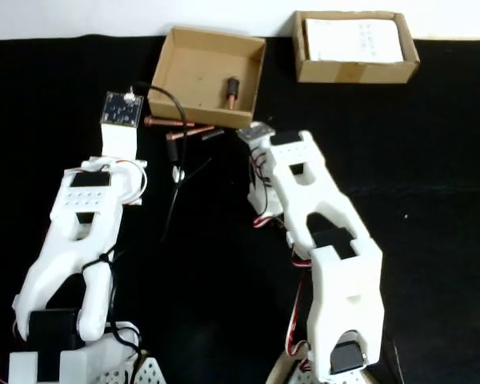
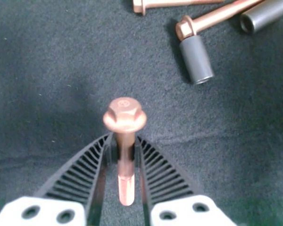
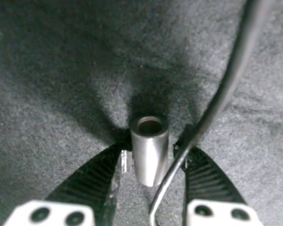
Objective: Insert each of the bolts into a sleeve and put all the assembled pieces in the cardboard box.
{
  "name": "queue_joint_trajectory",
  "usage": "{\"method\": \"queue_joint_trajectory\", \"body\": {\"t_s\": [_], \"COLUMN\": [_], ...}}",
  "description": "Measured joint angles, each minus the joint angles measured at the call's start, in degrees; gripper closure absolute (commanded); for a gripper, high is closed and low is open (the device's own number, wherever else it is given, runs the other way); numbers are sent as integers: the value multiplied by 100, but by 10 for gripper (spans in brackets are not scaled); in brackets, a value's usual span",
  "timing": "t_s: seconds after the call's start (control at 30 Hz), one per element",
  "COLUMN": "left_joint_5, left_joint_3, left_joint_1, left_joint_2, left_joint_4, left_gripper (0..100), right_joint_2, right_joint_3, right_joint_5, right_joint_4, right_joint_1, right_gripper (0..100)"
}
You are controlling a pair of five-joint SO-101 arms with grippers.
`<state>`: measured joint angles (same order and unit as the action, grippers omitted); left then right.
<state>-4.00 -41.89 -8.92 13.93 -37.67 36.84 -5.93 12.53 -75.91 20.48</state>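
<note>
High view with both wrist views, as I read them from the remote station. My left hand is closed to a narrow gap on the shank of a copper-coloured bolt, just under its flanged hex head, with the threaded tip pointing back toward the wrist. My right hand brackets a grey sleeve with its jaws part open and does not yet grip it, bore end facing away; a black cable crosses in front of one finger. On the black counter the cardboard box lies at 12 o'clock and already holds one assembled piece. Loose bolts rest just at its 6 o'clock edge, and a loose sleeve lies beside them. I judge bolt and sleeve to be rigid metal, light for these arms, smooth and prone to roll or pivot. The bolt is best pinched mid-shank and the sleeve across its middle, which leaves tip and bore free. A second box at 1 o'clock holds a printed sheet. Its text is too small to read, as is the faint stamp on the bolt head.
</note>
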Motion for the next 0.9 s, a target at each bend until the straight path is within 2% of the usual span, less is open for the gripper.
{"method": "queue_joint_trajectory", "body": {"t_s": [0.27,0.47,0.63,0.7,0.8,0.9], "left_joint_5": [0,0,0,0,0,0], "left_joint_3": [0,0,0,0,0,0], "left_joint_1": [0,0,0,0,0,0], "left_joint_2": [0,0,0,0,0,0], "left_joint_4": [0,0,0,0,0,0], "left_gripper": [991,991,991,991,991,991], "right_joint_2": [9,26,35,35,35,35], "right_joint_3": [26,26,26,26,26,0], "right_joint_5": [9,730,844,844,844,888], "right_joint_4": [185,246,255,255,273,308], "right_joint_1": [114,334,343,343,343,325], "right_gripper": [821,821,827,870,991,989]}}
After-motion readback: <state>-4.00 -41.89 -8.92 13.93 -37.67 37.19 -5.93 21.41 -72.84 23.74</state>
